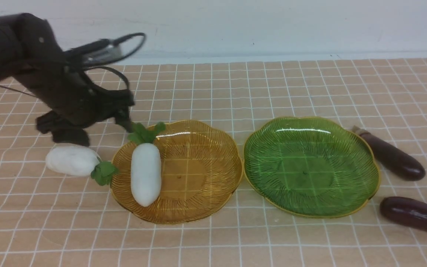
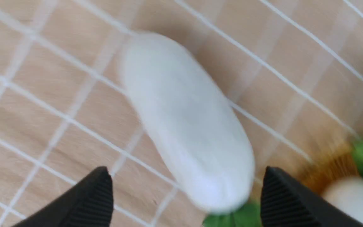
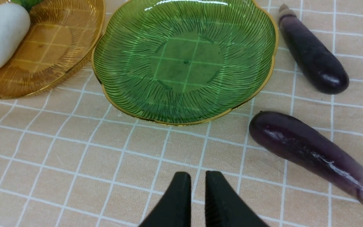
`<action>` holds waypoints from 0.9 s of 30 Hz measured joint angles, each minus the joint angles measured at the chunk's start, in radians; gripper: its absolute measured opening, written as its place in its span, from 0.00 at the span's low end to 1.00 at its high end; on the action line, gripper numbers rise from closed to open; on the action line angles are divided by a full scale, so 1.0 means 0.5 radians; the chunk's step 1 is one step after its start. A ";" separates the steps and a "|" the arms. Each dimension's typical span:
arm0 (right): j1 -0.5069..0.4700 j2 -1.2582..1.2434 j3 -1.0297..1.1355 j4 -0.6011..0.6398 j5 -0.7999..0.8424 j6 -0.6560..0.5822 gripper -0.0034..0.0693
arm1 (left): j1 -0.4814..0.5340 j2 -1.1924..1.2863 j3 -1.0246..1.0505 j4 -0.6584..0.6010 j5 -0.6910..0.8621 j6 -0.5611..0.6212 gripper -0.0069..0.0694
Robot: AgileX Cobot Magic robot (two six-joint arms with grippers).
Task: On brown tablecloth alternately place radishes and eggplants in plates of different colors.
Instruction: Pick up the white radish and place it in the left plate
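Observation:
One white radish (image 1: 145,177) lies in the amber plate (image 1: 198,174). A second radish (image 1: 72,160) lies on the brown tablecloth (image 1: 213,237) just left of that plate; it fills the left wrist view (image 2: 184,126). My left gripper (image 1: 87,128) hovers open and empty just above and behind it, jaws wide apart (image 2: 186,189). The green plate (image 1: 311,167) holds nothing. Two dark eggplants (image 1: 391,155) (image 1: 415,215) lie on the cloth right of it. My right gripper (image 3: 198,189) is shut and empty over the cloth near the green plate (image 3: 184,60); it is out of the front view.
A white wall runs behind the table's far edge (image 1: 235,57). The two plates sit almost touching at the middle. The right wrist view also shows the eggplants (image 3: 314,53) (image 3: 310,151) and the amber plate (image 3: 58,47).

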 joint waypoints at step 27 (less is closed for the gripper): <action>0.000 0.062 -0.016 -0.023 -0.070 0.008 0.13 | -0.463 0.152 -0.310 -0.415 0.137 0.858 0.59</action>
